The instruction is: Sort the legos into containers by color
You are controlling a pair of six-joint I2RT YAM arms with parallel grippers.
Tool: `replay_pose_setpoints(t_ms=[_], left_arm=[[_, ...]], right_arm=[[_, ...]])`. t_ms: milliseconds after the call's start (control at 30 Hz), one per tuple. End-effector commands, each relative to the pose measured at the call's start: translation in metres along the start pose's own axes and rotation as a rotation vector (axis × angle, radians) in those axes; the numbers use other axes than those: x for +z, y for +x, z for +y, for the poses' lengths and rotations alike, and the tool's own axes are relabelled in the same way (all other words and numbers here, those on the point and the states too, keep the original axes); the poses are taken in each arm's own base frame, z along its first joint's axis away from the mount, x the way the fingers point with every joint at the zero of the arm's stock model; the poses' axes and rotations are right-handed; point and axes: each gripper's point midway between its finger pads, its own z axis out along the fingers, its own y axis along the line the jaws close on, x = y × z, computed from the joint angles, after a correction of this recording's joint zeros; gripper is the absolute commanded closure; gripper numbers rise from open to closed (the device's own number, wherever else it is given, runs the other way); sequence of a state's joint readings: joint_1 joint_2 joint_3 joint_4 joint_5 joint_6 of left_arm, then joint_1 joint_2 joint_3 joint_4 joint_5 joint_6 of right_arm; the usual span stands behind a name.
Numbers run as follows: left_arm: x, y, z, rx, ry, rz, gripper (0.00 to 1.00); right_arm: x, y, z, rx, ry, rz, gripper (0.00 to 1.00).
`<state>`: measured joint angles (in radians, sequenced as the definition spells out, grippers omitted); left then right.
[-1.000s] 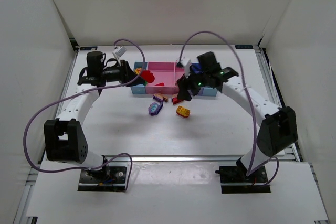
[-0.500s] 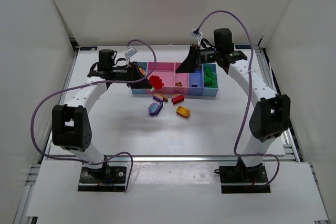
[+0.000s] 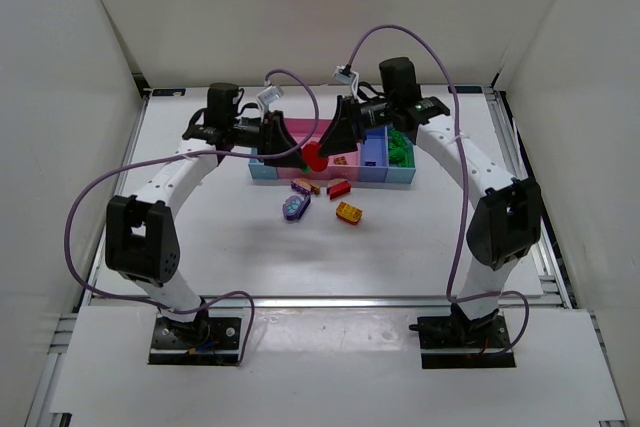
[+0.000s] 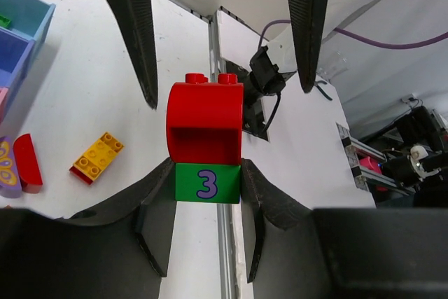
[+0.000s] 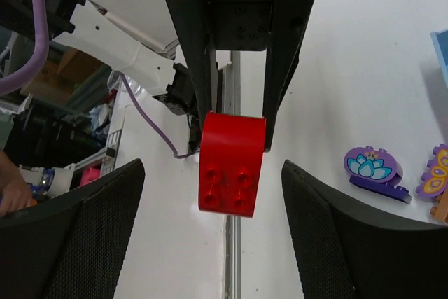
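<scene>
My left gripper (image 3: pixel 295 151) hangs in front of the containers (image 3: pixel 365 176), shut on a green lego marked 3 (image 4: pixel 207 183). A red arch lego (image 4: pixel 205 122) is stuck on that green one. My right gripper (image 3: pixel 332 139) faces it tip to tip. It stands open, with one finger on each side of the red lego (image 5: pixel 231 162) and touching nothing. On the table below lie a purple lego (image 3: pixel 296 207), a yellow one (image 3: pixel 349 212), a red one (image 3: pixel 339 188) and a small orange one (image 3: pixel 305 185). Green legos (image 3: pixel 401 150) fill the rightmost bin.
The joined bins run light blue, pink, blue and light blue along the back of the table. Purple cables loop over both arms. Two purple pieces (image 5: pixel 373 167) show at the right of the right wrist view. White walls enclose the table.
My left gripper has carried the red and green lego rightward to the middle. My right gripper has swung up from the loose legos, turned to face it, and opened wider.
</scene>
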<state>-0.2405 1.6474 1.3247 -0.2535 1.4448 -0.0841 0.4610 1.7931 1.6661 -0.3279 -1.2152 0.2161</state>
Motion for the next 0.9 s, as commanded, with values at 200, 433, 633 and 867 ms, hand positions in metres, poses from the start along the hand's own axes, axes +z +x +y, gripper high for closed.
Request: replay_pose_setpoints(t_ms=[200,433,633,867], left_arm=[[0.009,-0.018,-0.015,0.083,0.047,0.007,0.90],[0.011,-0.027,-0.012,0.103,0.032,0.001,0.90],[0.019,-0.025,-0.011,0.092,0.034,0.010,0.90],[0.021,-0.007,-0.006,0.044,0.031,0.021,0.90]], right_arm=[[-0.001,-0.006,0.007,-0.055,-0.009,0.003,0.15],[0.003,0.006,0.010,-0.062,-0.024,0.031,0.28],[0.004,0.005,0.013,-0.087,-0.031,0.032,0.63],[-0.006,-0.003,0.014,-0.126,0.016,0.006,1.00]])
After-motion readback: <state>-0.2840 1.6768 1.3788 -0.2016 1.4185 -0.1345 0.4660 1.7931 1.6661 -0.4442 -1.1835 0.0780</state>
